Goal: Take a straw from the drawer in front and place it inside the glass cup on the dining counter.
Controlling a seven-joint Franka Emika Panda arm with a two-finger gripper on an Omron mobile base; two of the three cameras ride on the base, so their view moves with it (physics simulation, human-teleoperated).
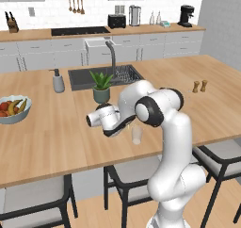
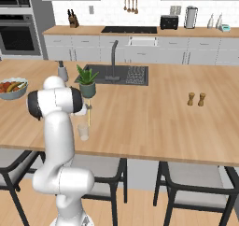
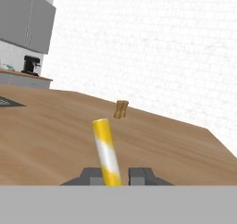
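The claw (image 3: 115, 174) is gripping the straw (image 3: 106, 152) between its fingers, holding it upright beside and behind the glass cup (image 2: 83, 131), which is standing near the front edge of the desk (image 2: 158, 122), in front of the potted plant (image 2: 87, 82).

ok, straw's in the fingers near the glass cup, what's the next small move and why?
Probably shift the straw over the glass cup's opening first, then lower it. In the right base view it hangs upright just off the right side of the cup's rim, clamped between the fingers, so lining it up over the cup before descending seems right.
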